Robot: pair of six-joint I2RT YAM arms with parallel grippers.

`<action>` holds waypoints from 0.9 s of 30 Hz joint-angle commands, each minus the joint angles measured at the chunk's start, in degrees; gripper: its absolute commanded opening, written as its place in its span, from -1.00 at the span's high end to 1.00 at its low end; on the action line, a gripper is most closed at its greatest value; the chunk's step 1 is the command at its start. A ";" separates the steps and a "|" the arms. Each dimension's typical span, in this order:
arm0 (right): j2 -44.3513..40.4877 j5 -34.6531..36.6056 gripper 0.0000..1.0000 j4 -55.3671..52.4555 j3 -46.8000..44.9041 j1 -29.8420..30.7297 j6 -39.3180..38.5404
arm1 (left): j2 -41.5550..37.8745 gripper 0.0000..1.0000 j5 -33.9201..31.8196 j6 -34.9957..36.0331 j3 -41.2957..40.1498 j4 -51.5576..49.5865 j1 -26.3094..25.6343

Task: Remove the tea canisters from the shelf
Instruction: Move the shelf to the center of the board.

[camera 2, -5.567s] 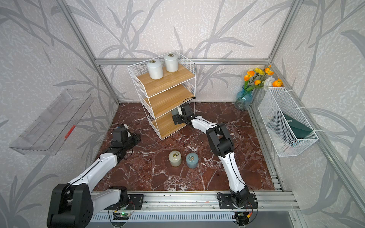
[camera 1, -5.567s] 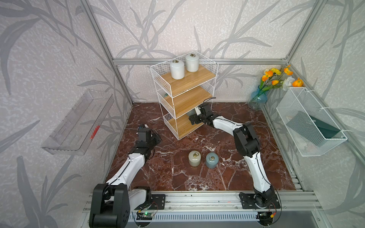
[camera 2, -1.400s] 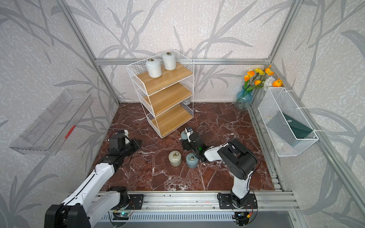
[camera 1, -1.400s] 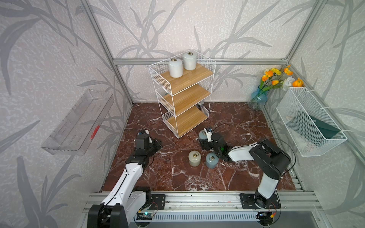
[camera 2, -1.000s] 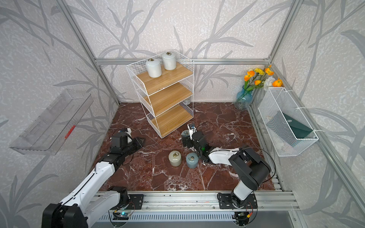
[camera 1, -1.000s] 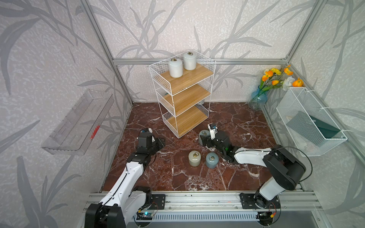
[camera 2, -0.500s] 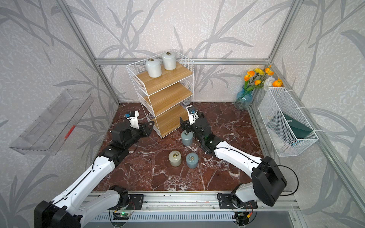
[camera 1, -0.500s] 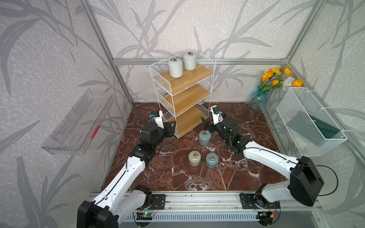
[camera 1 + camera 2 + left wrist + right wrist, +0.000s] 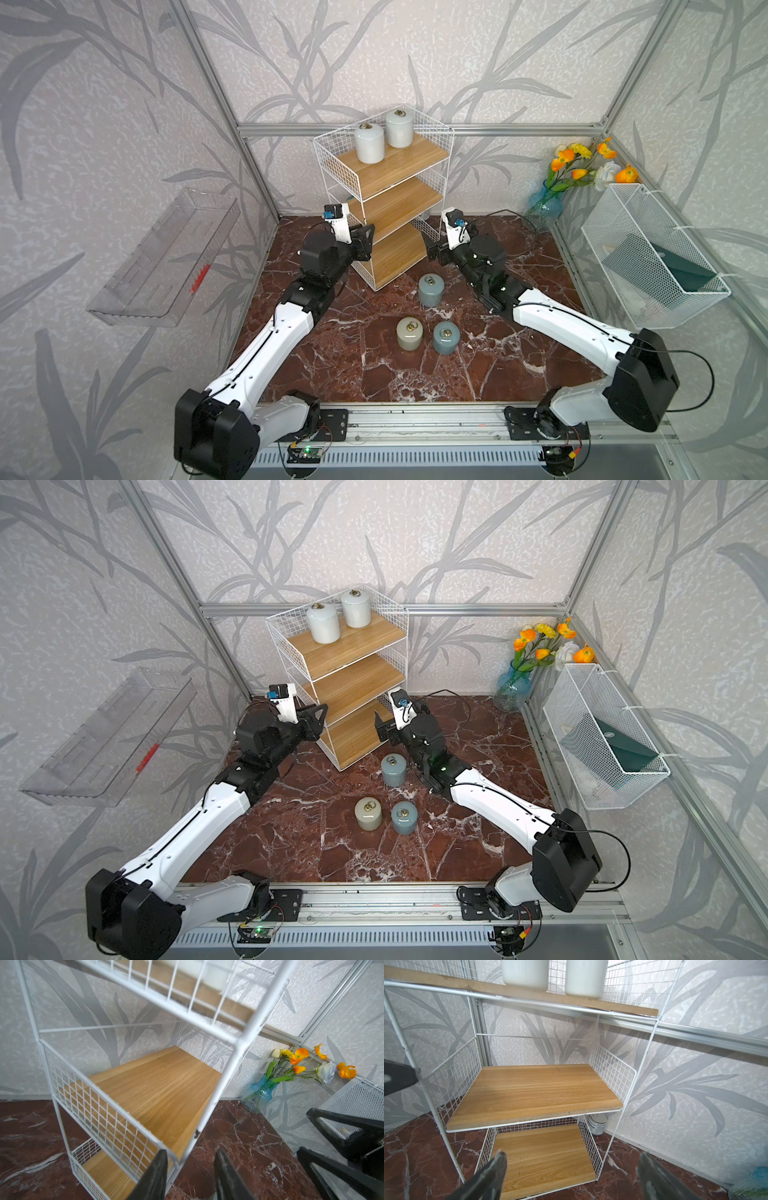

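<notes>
Right pincer gapes wide and empty before the shelf; left pincer stands partly apart, empty, at its corner post. On the bench sit the beige canister and two blue-grey canisters. Two white canisters wait on the top board. By my reckoning, three are down and two are left to go.

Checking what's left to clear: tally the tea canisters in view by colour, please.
White canisters: 2
Blue-grey canisters: 2
Beige canister: 1
Total: 5
</notes>
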 commanded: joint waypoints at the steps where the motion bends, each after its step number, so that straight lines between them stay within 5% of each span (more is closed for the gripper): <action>1: 0.16 0.13 -0.95 0.51 -0.72 -0.34 -0.34 | 1.65 0.27 -0.35 1.25 2.66 2.52 -0.33; 6: -0.75 0.65 -0.94 0.43 -1.94 -0.70 -0.63 | 4.87 0.80 0.45 1.26 5.37 2.12 -0.46; 10: -1.28 0.84 -0.95 -0.03 -2.34 -0.88 -1.05 | 5.73 1.00 0.95 0.73 5.90 2.81 -0.63; 27: -1.82 -0.04 -0.95 -0.03 -1.21 -0.96 0.35 | -1.15 1.00 1.11 1.89 5.51 -1.89 -0.86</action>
